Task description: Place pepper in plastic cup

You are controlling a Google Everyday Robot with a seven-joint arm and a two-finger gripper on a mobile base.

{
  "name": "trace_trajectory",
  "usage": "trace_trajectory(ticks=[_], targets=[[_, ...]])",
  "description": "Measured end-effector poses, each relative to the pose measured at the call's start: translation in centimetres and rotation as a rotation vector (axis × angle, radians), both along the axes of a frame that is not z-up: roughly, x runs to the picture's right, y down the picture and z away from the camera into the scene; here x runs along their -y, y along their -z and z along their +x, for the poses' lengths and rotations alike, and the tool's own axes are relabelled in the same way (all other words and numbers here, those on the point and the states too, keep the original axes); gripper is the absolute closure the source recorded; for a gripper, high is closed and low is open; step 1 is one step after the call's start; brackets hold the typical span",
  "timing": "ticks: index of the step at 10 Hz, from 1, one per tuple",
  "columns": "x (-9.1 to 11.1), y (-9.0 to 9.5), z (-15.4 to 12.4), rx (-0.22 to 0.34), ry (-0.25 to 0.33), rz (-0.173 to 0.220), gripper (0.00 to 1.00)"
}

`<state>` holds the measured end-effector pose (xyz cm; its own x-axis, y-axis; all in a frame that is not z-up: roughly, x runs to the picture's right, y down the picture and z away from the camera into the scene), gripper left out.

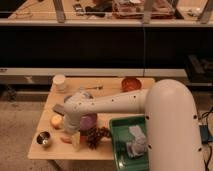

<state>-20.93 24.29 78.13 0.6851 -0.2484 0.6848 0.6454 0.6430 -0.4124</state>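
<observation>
The white plastic cup (59,81) stands upright at the table's back left corner. The pepper (65,139), a red-orange slim shape, lies near the front left of the table, partly hidden by the gripper. My gripper (70,131) hangs at the end of the white spotted arm, low over the table just behind the pepper and left of the purple bowl (88,121). It is far from the cup.
A round yellow-orange fruit (56,121) and a shiny metal cup (43,139) sit left of the gripper. A pale yellow block (76,141) and dark grapes (98,134) lie by it. A green tray (120,150) is at the front right, a red bowl (131,83) at the back right.
</observation>
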Motion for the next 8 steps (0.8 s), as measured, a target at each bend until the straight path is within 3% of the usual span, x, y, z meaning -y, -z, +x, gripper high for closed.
trace_trajectory(ticks=[5,8], targets=[[0.0,0.0,0.1,-0.006,0.001,0.004,0.20],[0.2,0.0,2.0,-0.032,-0.008,-0.002,0.20]])
